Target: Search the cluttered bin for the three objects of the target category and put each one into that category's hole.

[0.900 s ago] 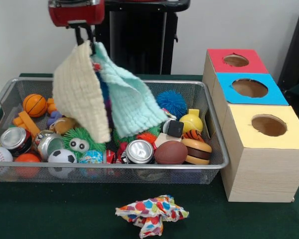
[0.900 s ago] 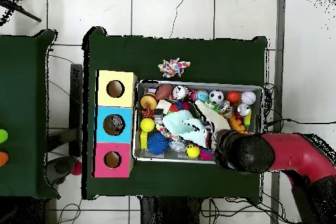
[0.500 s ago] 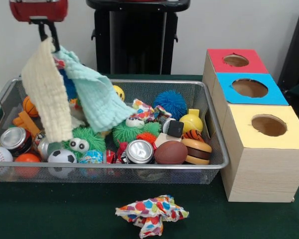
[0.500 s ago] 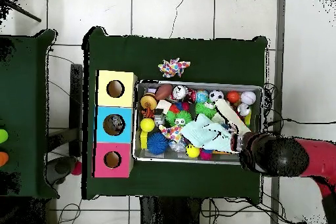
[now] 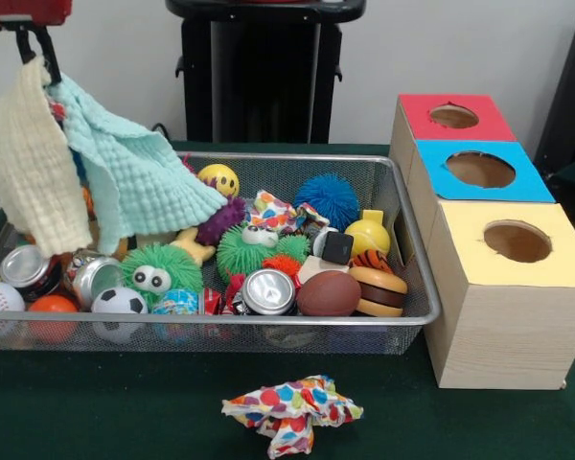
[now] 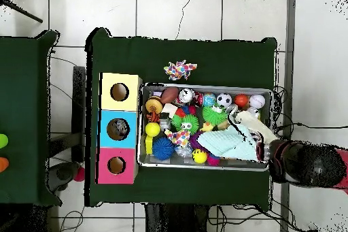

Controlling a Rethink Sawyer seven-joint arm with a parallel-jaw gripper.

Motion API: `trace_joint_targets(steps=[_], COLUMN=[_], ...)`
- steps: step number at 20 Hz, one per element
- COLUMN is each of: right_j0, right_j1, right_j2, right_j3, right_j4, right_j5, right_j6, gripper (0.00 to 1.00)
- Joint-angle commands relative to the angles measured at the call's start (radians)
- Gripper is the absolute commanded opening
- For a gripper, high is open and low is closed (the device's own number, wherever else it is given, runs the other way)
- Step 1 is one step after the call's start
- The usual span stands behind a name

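My gripper point(image 5: 34, 43) is at the top left of the front view, above the left end of the cluttered bin point(image 5: 220, 321). It is shut on two cloths that hang from it: a cream cloth point(image 5: 29, 172) and a mint-green cloth point(image 5: 125, 182), whose lower corner still trails over the toys. In the overhead view the arm point(image 6: 309, 164) reaches over the bin's point(image 6: 204, 87) right end, with the mint-green cloth point(image 6: 228, 142) and the cream cloth point(image 6: 257, 127) beside it. The blue-topped box's hole point(image 5: 480, 170) point(image 6: 118, 128) is in the middle box, far from the gripper.
A polka-dot cloth point(image 5: 292, 412) lies on the green table in front of the bin; another point(image 5: 278, 211) lies among the toys. Balls, cans and a toy burger point(image 5: 378, 290) fill the bin. Red-topped point(image 5: 453, 116) and yellow-topped point(image 5: 517, 241) boxes flank the blue one.
The gripper has moved up and to the left in the front view, dragging both cloths with it. A yellow smiley ball and a purple ball are now uncovered.
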Motion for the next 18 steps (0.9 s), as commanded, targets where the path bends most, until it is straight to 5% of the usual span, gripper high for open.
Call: trace_joint_targets(steps=[1, 18], right_j0=[0.007, -0.005], right_j1=[0.012, 0.039], right_j2=[0.066, 0.079], right_j3=[-0.019, 0.012], right_j4=[-0.019, 0.007], right_j5=[0.086, 0.027], right_j6=[-0.304, -0.239], gripper=[0.00, 0.00])
